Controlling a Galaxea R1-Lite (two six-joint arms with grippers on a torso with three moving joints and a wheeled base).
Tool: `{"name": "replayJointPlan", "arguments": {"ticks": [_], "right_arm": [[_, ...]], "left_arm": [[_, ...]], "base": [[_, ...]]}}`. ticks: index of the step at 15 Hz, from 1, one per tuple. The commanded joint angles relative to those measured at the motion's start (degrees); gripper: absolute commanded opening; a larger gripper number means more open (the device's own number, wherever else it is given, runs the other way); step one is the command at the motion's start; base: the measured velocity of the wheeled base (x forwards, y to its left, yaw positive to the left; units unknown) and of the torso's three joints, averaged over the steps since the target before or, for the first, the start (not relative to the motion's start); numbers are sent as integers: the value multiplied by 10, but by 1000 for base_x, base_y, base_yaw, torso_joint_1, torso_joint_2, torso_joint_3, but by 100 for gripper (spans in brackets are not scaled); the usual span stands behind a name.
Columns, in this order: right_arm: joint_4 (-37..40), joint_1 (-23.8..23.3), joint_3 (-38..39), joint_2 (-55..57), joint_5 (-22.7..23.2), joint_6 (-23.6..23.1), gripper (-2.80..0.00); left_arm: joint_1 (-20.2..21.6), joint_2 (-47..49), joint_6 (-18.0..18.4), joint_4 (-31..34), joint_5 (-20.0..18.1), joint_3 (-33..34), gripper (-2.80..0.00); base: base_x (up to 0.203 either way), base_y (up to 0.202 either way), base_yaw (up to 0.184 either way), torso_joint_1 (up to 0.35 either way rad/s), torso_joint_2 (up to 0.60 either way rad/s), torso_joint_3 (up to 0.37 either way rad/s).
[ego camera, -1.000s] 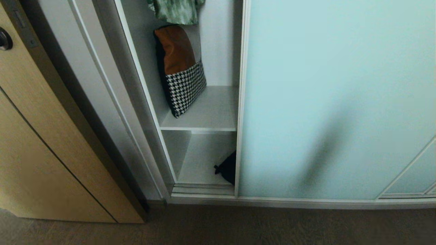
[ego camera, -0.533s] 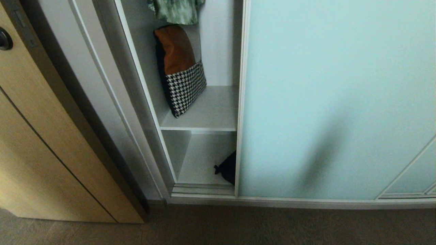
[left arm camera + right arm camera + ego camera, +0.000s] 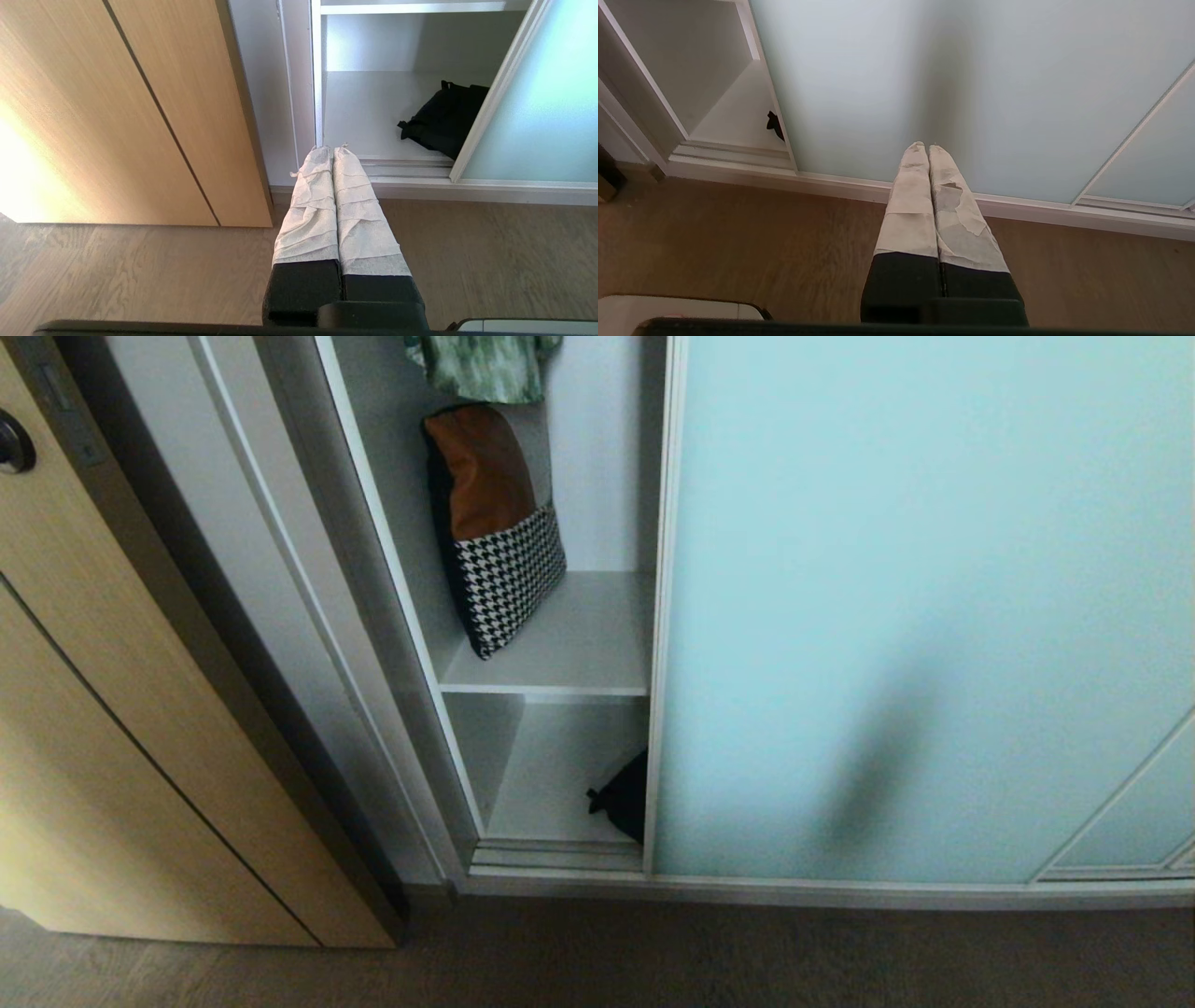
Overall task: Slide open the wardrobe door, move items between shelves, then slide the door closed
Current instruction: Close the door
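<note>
At lower centre of the head view, the black bag (image 3: 624, 798) lies on the bottom shelf (image 3: 551, 775), unmoved over the last second. The sliding door (image 3: 915, 607) stays partly open. Both the left gripper (image 3: 332, 148) and right gripper (image 3: 923, 146) are closed and empty, so no transfer has started.
</note>
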Motion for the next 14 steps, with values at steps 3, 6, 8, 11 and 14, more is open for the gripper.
{"name": "replayJointPlan", "arguments": {"ticks": [3,6,8,11,14], "right_arm": [[0,0,1,-2,0,3,-280],[0,0,1,-2,0,3,-280],[0,0,1,-2,0,3,-280],[0,0,1,-2,0,3,-280],[0,0,1,-2,0,3,-280]], "left_arm": [[0,1,1,0,0,0,-280],[0,1,2,1,0,0,-280],[0,1,5,1,0,0,-280],[0,1,2,0,1,0,-280],[1,1,5,3,2,-1,-280]], "base": [[0,0,0,0,0,0],[0,0,0,0,0,0],[0,0,0,0,0,0],[0,0,0,0,0,0],[0,0,0,0,0,0]]}}
